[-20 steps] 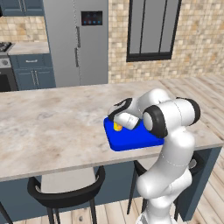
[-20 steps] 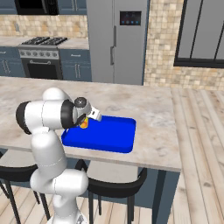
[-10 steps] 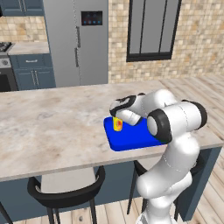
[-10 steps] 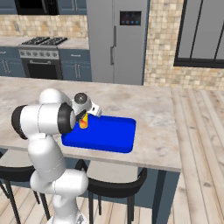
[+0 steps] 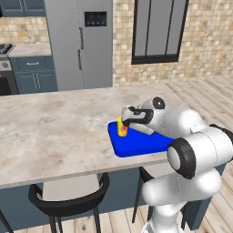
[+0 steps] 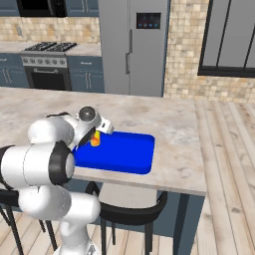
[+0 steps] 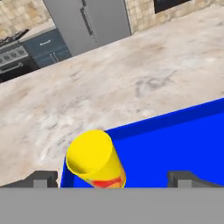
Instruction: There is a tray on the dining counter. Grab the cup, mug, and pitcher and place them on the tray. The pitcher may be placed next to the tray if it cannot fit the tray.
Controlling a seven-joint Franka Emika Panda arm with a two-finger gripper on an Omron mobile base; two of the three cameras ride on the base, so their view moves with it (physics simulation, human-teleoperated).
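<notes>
Yellow cup (image 7: 95,161) standing on blue tray (image 7: 175,140); spread pincer (image 7: 111,177) straddling, not gripping; withdrawing straight, avoiding tipping.

A: What's carrying everything?

B: Long dining counter w/ pale beige marbled stone top (image 5: 59,132) (image 6: 174,129) (image 7: 131,83).

A: What's directly on it?

B: Flat bright-blue rectangular tray w/ rounded corners, low rim (image 5: 136,146) (image 6: 127,154) (image 7: 175,144), near the counter's front edge.

A: On the tray?

B: Small yellow handleless cup, red-orange mark (image 5: 121,128) (image 6: 95,139) (image 7: 94,159), upright, by a tray corner.
</notes>
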